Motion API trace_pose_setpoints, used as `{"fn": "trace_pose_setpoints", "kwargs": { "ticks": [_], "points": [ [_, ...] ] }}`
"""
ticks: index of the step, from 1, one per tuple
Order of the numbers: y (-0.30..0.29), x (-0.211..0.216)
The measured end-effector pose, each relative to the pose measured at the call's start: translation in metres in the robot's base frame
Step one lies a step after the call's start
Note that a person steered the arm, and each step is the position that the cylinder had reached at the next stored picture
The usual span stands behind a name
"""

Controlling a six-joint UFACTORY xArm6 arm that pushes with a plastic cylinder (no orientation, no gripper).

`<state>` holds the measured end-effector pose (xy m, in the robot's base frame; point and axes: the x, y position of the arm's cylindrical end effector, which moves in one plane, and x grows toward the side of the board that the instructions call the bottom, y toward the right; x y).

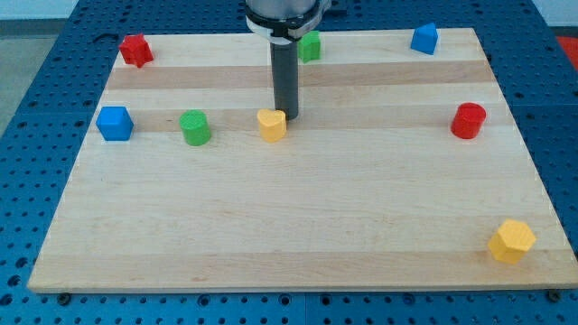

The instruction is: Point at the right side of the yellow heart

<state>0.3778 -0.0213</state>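
The yellow heart (271, 125) lies on the wooden board (298, 217) a little left of the board's middle, in its upper half. My rod comes down from the view's top, and my tip (287, 116) stands right at the heart's upper right side, touching or nearly touching it.
A green cylinder (194, 127) and a blue cube (115, 123) lie to the heart's left. A red block (135, 50) is at the top left. A green block (310, 46) sits behind the rod. A blue block (424, 39) is at top right, a red cylinder (468, 120) at right, a yellow hexagon (512, 241) at bottom right.
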Motion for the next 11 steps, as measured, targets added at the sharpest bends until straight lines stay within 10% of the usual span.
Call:
{"fn": "trace_pose_setpoints", "kwargs": {
  "ticks": [11],
  "points": [
    [0.020,0.017]
  ]
}}
